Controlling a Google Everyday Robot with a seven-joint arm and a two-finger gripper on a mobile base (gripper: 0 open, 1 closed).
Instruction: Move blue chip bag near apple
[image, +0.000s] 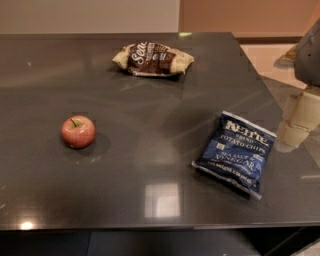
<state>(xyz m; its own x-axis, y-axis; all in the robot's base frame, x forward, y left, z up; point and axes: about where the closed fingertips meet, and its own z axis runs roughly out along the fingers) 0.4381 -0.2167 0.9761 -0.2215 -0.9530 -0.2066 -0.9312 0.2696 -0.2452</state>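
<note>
The blue chip bag (235, 152) lies flat toward the counter's (150, 100) front right corner, well apart from the apple (78, 131) near the left edge, with the gripper (298, 122) beside it at the right edge, wide open.

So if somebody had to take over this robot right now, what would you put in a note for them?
Gripper: at the right edge of the view, close beside the blue chip bag.
Blue chip bag: lying flat on the dark table, front right, not lifted.
Apple: upright on the left side, far from the bag.
Brown snack bag: at the back, not part of the job.
Done: nothing that shows; the bag is not near the apple.
Left: grasp the blue bag, carry it left across the table, set it down beside the apple.
</note>
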